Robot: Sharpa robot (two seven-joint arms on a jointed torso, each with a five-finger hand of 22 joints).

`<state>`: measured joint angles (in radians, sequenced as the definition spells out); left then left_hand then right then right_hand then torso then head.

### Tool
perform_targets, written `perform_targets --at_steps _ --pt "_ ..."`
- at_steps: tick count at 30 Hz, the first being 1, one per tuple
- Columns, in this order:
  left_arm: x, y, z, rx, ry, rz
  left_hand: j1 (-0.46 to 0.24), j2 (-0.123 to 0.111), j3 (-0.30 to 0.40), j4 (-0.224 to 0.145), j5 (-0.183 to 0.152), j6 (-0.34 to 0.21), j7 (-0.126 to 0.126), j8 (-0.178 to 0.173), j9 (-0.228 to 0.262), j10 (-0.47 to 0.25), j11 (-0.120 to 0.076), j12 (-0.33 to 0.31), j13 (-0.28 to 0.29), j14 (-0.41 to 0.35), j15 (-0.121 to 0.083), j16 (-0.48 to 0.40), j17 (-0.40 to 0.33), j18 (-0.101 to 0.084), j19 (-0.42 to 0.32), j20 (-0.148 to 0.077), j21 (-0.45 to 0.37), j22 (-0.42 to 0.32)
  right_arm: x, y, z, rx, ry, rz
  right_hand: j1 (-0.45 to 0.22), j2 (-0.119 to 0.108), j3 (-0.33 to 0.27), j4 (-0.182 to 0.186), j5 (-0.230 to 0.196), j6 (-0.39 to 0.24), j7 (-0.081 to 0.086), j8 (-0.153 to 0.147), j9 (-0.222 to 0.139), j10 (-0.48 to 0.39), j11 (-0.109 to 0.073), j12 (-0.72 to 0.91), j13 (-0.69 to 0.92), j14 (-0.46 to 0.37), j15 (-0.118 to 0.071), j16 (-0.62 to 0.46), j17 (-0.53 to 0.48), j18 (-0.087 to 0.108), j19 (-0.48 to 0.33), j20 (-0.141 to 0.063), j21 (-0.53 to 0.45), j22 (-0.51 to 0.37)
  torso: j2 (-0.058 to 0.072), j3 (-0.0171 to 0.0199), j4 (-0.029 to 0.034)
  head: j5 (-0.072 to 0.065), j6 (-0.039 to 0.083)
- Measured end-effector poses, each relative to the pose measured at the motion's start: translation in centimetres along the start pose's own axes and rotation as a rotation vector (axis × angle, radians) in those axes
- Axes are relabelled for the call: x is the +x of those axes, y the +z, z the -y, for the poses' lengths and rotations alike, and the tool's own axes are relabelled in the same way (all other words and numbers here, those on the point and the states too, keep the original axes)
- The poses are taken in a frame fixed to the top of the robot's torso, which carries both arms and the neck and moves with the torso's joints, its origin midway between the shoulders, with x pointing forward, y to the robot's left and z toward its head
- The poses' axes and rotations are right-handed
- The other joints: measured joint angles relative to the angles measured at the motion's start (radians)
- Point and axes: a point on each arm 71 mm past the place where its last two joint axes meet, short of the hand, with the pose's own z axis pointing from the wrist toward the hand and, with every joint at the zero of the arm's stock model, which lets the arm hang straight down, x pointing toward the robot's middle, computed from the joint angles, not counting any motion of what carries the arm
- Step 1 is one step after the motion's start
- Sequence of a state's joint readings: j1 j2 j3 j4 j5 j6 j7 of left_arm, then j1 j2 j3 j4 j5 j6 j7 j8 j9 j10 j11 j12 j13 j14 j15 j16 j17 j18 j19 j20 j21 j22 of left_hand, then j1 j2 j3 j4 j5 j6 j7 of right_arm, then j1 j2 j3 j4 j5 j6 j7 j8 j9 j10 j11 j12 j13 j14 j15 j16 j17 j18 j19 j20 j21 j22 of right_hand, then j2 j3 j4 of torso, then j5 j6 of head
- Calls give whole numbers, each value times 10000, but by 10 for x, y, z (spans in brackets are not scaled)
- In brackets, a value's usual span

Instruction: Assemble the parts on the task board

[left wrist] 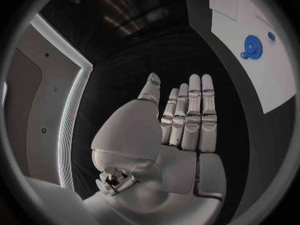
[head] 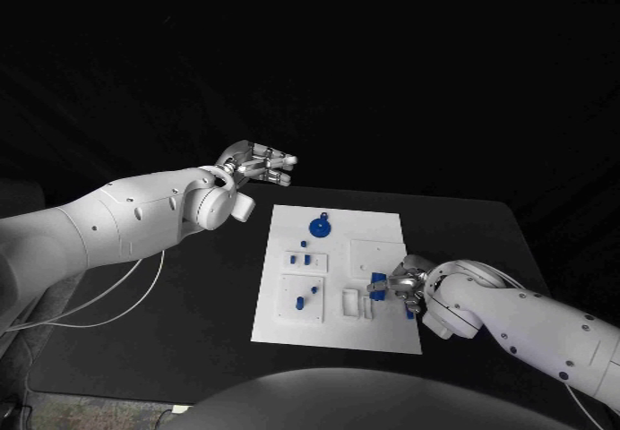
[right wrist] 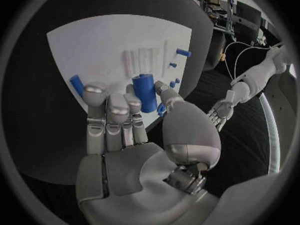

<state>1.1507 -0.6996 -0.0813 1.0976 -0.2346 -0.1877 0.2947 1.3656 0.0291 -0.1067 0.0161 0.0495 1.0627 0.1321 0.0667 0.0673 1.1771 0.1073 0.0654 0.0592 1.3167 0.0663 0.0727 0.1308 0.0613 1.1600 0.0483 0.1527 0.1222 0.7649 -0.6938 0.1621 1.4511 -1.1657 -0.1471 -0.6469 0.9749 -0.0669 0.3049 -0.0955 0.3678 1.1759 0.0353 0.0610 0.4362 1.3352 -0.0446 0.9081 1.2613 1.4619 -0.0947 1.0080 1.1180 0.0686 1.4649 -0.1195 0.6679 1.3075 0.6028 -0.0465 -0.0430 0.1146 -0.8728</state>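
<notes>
Holding a small blue cylindrical part (right wrist: 145, 92) between thumb and fingers, my silver right hand (head: 403, 285) sits at the right edge of the white rectangular task board (head: 374, 235); whether the part touches the plate, I cannot tell. My silver left hand (head: 261, 165) hovers beyond the board's far left corner, fingers straight, holding nothing. A blue round gear-like part (head: 318, 226) lies near the board's far end.

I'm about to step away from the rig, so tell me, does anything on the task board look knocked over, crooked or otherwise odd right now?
Nothing stands out. The task board lies flat and square on the black table, with the blue gear and small blue parts on it. The right hand is at a blue part near the board's edge; the left hand hovers apart.
</notes>
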Motion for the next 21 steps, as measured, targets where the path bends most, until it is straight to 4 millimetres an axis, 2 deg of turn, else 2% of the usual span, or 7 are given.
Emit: perform_targets --at_steps 6,8,15,21 --pt "1 0 0 -18 -8 -45 0 0 0 0 0 0 0 0 0 0 0 0 0 0 0 0 -12 0 0 0 -36 -10 12 3 -11 -78 38 -438 -50 51 -3 -144 -231 0 0 -1 -155 0 1 0 -42 -1 1 0 51 0 0 0 -58 0 6 -1 10 7 0" --pt "1 0 0 -25 -11 -64 0 0 0 0 0 0 0 0 0 0 0 0 0 0 0 0 -12 0 0 0 -58 -10 18 5 -13 -39 -24 -629 -50 51 197 -350 -238 -1 1 -6 -217 0 1 0 -45 -1 1 0 51 0 0 0 -59 0 10 -1 12 11 0" --pt "2 0 0 -37 -13 -105 0 0 0 0 0 0 0 0 0 0 0 0 0 0 0 0 -25 0 -1 0 -58 -22 31 9 -19 9 -290 -1099 -105 106 49 -498 -309 11 -11 -7 -295 0 3 0 -101 -1 1 46 101 1 0 0 -59 0 12 2 8 49 0" --pt "3 1 0 -35 -15 -136 0 0 0 0 0 0 0 0 0 0 0 0 0 0 0 0 -24 0 -1 0 -58 -22 35 13 -24 -6 -438 -1220 -105 106 18 -530 -310 51 19 -13 -353 14 18 0 -101 -1 2 46 105 1 0 0 -59 -1 12 5 7 65 0"
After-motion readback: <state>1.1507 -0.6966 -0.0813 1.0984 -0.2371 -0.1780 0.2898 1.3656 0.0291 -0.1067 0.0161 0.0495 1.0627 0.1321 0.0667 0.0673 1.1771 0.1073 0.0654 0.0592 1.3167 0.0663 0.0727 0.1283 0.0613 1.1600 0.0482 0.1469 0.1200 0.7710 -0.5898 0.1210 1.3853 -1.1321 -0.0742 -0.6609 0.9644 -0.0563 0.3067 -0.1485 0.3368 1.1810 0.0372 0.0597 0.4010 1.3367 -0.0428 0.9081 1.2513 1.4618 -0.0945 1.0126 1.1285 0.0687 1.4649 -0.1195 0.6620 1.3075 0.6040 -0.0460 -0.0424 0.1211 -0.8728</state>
